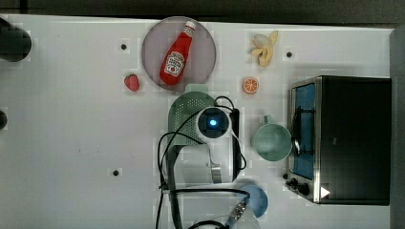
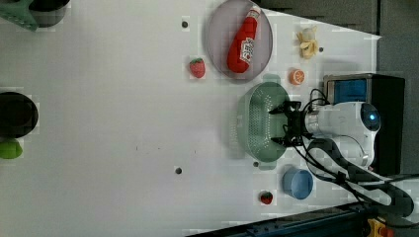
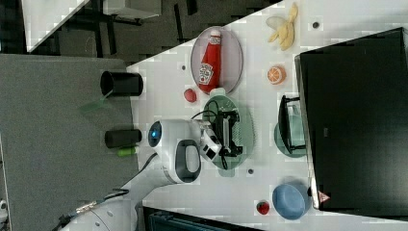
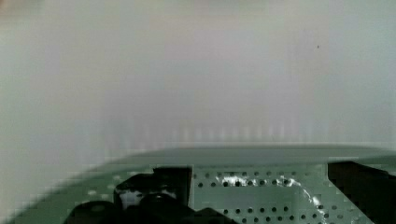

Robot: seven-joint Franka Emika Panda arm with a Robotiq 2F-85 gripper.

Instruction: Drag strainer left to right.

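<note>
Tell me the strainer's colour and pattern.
Pale mint green, with a grid of small holes; the strainer shows best in the left view.

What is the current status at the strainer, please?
Gripper open, down at strainer's rim. Strainer flat on table, beside plate. Mug stands at the top view's right of it.
</note>
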